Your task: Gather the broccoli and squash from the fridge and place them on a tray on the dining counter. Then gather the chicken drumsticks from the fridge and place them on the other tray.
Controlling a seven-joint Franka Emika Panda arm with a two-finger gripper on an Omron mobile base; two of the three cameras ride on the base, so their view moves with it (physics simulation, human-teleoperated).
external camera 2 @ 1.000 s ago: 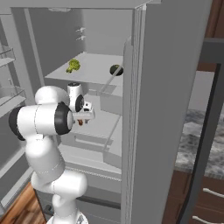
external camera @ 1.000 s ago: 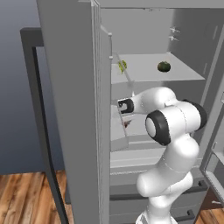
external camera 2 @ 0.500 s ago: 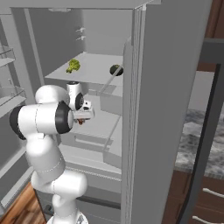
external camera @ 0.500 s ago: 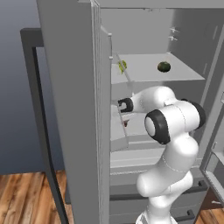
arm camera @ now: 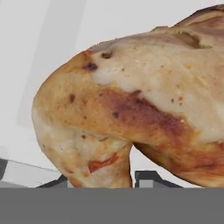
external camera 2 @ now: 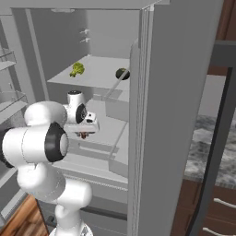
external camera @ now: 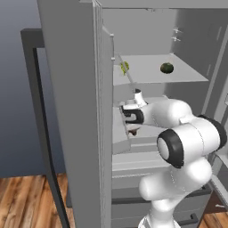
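The fridge (external camera: 71,111) stands open, and my arm reaches into its middle shelf. A browned chicken drumstick (arm camera: 131,100) looms close in the hand view, its lower lobe between my two fingertips (arm camera: 148,177). My gripper (external camera: 132,130) (external camera 2: 84,134) (arm camera: 103,183) is shut on that drumstick just above the shelf. On the upper shelf lie the green-yellow broccoli (external camera: 124,67) (external camera 2: 77,69) and, to its right, the dark green squash (external camera: 166,67) (external camera 2: 121,73). Both trays are out of view.
The fridge's (external camera 2: 175,92) open door stands close beside the arm. Door shelves (external camera 2: 9,64) hang at the left of the right base view. A strip of the grey marbled dining counter (external camera 2: 207,147) lies behind the door. Lower drawers (external camera: 133,200) sit under the shelf.
The arm has drawn back at the middle shelf with the hand shifting toward the front. The fingers have come together around the drumstick.
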